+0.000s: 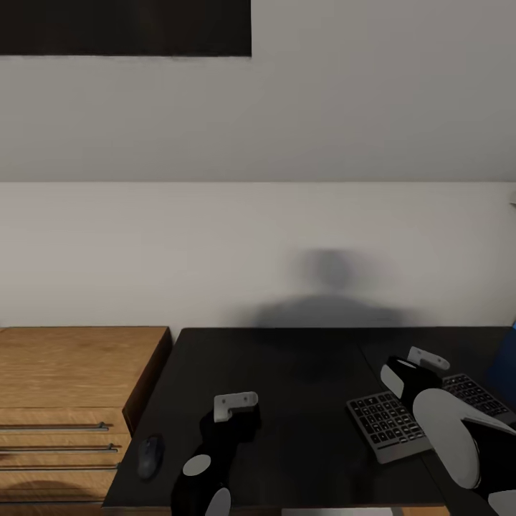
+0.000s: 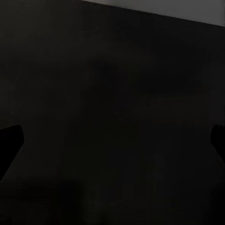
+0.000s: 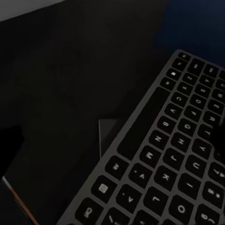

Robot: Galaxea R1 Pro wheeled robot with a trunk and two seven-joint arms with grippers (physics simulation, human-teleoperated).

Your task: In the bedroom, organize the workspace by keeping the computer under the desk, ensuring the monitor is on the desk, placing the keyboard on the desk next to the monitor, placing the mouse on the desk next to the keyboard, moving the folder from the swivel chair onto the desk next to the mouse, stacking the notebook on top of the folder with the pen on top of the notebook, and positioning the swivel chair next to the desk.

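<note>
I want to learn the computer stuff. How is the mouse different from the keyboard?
The mouse is small, rounded and all dark; the keyboard is long, flat and has many keys in a grey frame. The mouse lies by the desk's left edge, the keyboard towards the right, partly under the right arm. Both rest on the black desk.

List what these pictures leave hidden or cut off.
- Keyboard: head view, its middle is hidden by the right arm.
- Blue monitor screen: head view, cut by the picture's edge.
- Left gripper: left wrist view, fingers cut by the side edges.
- Mouse: head view, too small for detail.

Matt black desk (image 1: 301, 387) (wood-grain dresser (image 1: 72, 365))
</note>
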